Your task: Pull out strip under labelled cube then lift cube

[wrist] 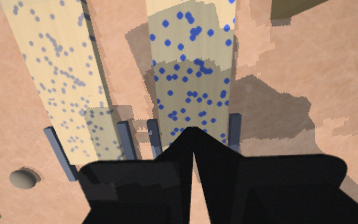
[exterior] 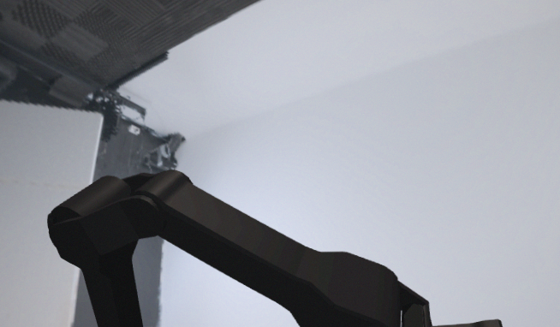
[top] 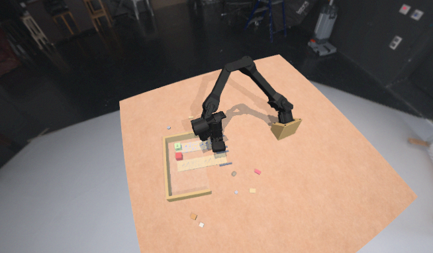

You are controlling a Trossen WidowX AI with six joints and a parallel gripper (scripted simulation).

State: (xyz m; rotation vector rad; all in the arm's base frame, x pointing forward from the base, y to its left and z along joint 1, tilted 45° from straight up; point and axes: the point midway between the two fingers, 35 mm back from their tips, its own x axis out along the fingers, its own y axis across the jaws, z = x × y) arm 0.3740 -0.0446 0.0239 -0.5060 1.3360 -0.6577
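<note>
You have a red cube (top: 179, 156) just beside the labelled cube (top: 177, 146); your gripper (wrist: 193, 131), fingers together and holding nothing, sits over the blue-dotted strip (wrist: 192, 75).

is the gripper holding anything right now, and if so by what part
Nothing is held. The gripper is shut with its fingers together, tips over the near end of the blue-dotted strip, not clamped on it.

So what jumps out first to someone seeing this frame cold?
The black arm arching across the tan table, its shut end effector pressed low onto the near end of a blue-dotted strip. Next comes the three-sided wooden frame, where a green labelled cube sits on that strip's far end and a red cube lies just beside it.
</note>
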